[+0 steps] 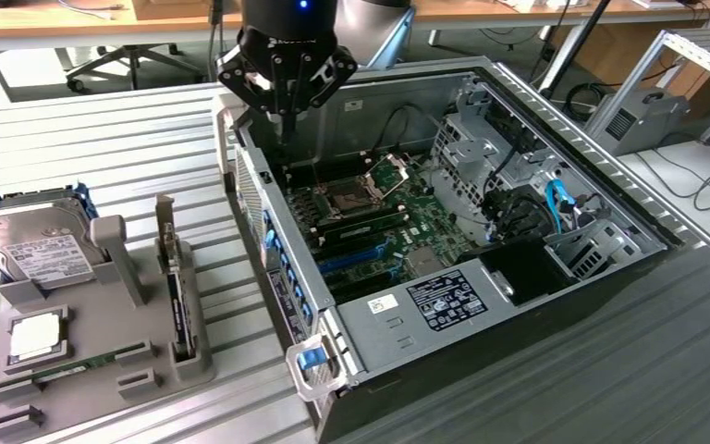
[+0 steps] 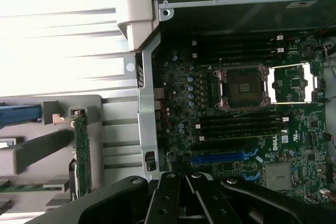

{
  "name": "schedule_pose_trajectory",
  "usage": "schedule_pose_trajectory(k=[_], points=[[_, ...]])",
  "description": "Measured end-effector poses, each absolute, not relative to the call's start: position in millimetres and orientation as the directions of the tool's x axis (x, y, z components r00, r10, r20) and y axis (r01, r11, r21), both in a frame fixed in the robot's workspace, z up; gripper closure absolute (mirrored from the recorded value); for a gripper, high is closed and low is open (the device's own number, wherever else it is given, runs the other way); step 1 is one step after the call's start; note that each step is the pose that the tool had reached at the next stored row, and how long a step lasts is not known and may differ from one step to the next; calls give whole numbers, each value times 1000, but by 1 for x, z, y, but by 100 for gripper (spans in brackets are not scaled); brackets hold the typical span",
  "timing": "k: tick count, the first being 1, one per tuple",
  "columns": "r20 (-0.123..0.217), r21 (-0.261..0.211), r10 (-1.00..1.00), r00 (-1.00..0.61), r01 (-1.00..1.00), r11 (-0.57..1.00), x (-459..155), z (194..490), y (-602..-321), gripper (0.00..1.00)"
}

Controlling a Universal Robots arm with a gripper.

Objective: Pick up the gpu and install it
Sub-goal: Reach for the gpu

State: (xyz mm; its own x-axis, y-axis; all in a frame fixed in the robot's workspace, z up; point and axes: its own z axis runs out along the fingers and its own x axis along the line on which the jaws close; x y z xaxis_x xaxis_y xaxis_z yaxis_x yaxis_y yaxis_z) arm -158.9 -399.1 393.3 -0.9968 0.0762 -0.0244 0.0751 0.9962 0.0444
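Observation:
The gpu [image 1: 173, 277] is a thin green card standing on edge in a slot of the grey holder [image 1: 96, 388] on the exterior view's left. It appears in the wrist view as a narrow green strip [image 2: 81, 150]. My gripper [image 1: 289, 139] hangs over the back edge of the open computer case [image 1: 491, 305], well away from the gpu. Its fingers are shut with nothing between them. In the wrist view the black gripper [image 2: 181, 203] looks down on the motherboard [image 2: 236, 129], near the blue card slot [image 2: 220, 157].
The grey holder also carries a silver hard drive [image 1: 34, 245], a square processor chip [image 1: 37, 333] and a narrow memory stick [image 1: 78, 367]. Inside the case are an open processor socket [image 2: 244, 87], drive cages and cables [image 1: 553, 208]. The table is slatted metal.

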Motion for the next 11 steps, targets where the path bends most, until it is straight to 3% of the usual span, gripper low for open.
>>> schedule_pose_trajectory(k=[11], points=[[-24, 44, 76, -997, 75, 996, -161, 393, -399, 89]])
